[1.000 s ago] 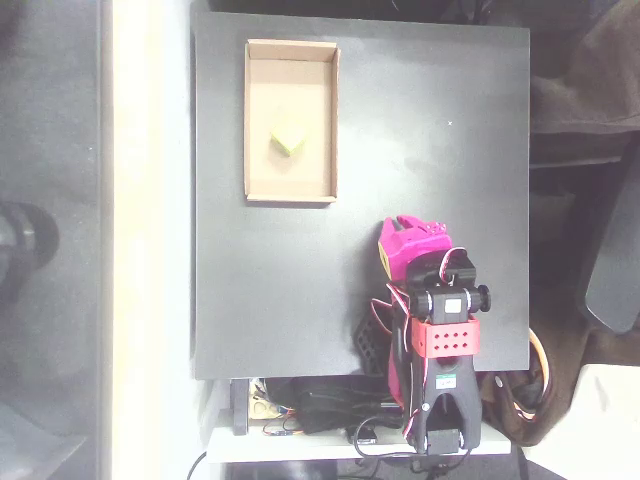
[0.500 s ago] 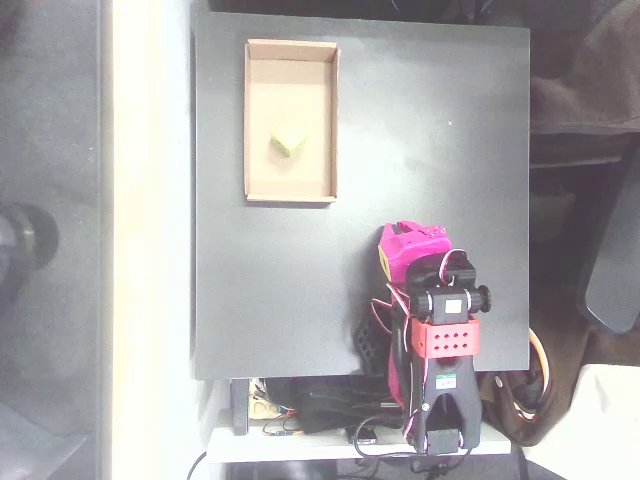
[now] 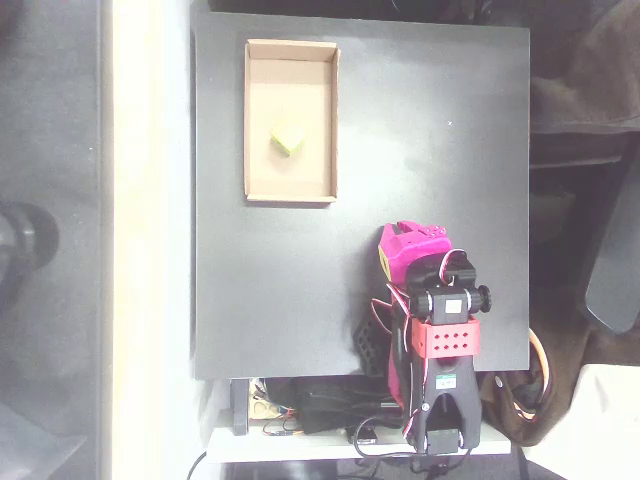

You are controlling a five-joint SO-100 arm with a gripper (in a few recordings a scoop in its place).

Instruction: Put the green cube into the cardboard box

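Inside the cardboard box [image 3: 291, 120], near the middle of its floor, I am seeing the green cube [image 3: 287, 140] lying free of the walls, so I am judging the task as done. It is looking light and rigid, with matte faces that should not slip; two opposite flat sides would be the place to pinch it. The magenta gripper [image 3: 412, 238] is sitting folded back near the arm's base, well apart from the box, holding nothing; from overhead I cannot tell how far its fingers are parted.
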